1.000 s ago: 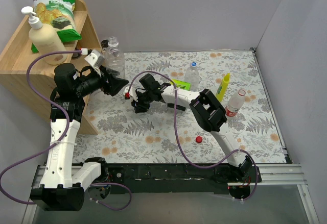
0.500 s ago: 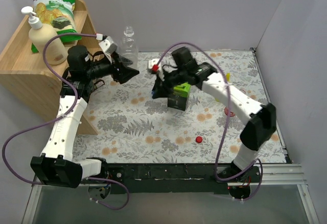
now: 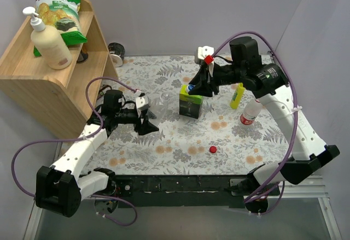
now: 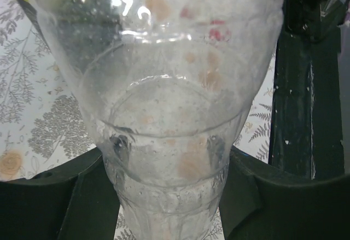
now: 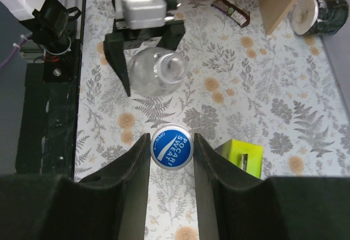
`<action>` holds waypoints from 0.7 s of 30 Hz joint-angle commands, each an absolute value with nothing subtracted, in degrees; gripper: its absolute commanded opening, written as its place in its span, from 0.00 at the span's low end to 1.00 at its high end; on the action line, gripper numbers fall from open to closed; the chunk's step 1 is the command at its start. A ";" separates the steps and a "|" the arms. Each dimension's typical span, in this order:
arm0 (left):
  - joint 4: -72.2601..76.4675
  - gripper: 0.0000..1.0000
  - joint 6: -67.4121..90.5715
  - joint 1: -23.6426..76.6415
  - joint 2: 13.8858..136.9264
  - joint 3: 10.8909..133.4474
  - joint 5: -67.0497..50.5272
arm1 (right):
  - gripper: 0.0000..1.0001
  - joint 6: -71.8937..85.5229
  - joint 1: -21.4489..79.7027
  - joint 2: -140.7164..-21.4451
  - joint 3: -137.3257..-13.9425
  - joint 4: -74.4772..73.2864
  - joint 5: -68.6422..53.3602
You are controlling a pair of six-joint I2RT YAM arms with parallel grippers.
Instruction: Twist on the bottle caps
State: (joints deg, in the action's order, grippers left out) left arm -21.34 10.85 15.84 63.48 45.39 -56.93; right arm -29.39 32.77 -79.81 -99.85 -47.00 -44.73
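Note:
My left gripper [image 3: 151, 115] is shut on a clear uncapped bottle [image 3: 159, 104] low over the table's left middle. The bottle fills the left wrist view [image 4: 164, 87], pinched between the fingers [image 4: 82, 196]. My right gripper [image 3: 199, 84] hangs above the green box and is shut on a blue cap [image 5: 171, 147] marked Pocari Sweat. In the right wrist view the clear bottle [image 5: 156, 71] shows its open mouth beyond the cap. A red cap [image 3: 213, 149] lies on the table near the front. A bottle with a red-and-white label [image 3: 250, 111] stands at the right. The third bottle is hidden.
A green box [image 3: 190, 102] stands mid-table, and a slim yellow squeeze bottle [image 3: 237, 95] stands right of it. A wooden shelf [image 3: 49, 87] at the left carries a cream pump bottle [image 3: 48, 42] and a chips bag [image 3: 60, 7]. A black cup [image 3: 116, 52] lies by the back wall.
My left arm has come down from shelf height to the table with the clear bottle. My right arm has swung right and back, now over the green box.

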 commanded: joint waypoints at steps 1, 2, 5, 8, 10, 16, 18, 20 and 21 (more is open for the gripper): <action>-17.23 0.00 1.43 16.00 58.54 41.05 -62.30 | 0.24 -36.81 33.13 -82.53 -108.44 -53.78 -46.84; -17.23 0.00 0.28 16.08 58.54 40.17 -62.66 | 0.25 -38.13 33.48 -82.88 -108.63 -54.31 -47.28; -16.00 0.00 -5.08 16.08 58.45 37.54 -62.84 | 0.26 -42.36 34.80 -84.46 -109.16 -55.37 -49.65; -12.32 0.00 -6.85 17.22 57.22 34.90 -61.27 | 0.26 -46.13 38.57 -85.25 -108.81 -55.99 -51.33; -9.51 0.00 -7.12 18.97 56.25 33.23 -59.95 | 0.27 -48.41 41.99 -85.52 -108.55 -56.16 -50.80; -4.25 0.00 -1.08 25.48 58.01 32.96 -55.29 | 0.27 -50.71 47.36 -84.11 -104.33 -55.28 -47.99; -1.51 0.00 3.24 26.71 57.92 31.82 -54.76 | 0.27 -52.99 47.81 -83.50 -102.58 -55.98 -47.03; 2.89 0.00 8.42 27.16 57.39 30.42 -54.49 | 0.27 -54.48 48.16 -83.23 -102.13 -57.03 -46.76; 3.42 0.00 9.31 27.51 57.22 30.24 -54.58 | 0.27 -54.58 48.34 -82.88 -101.78 -57.13 -46.32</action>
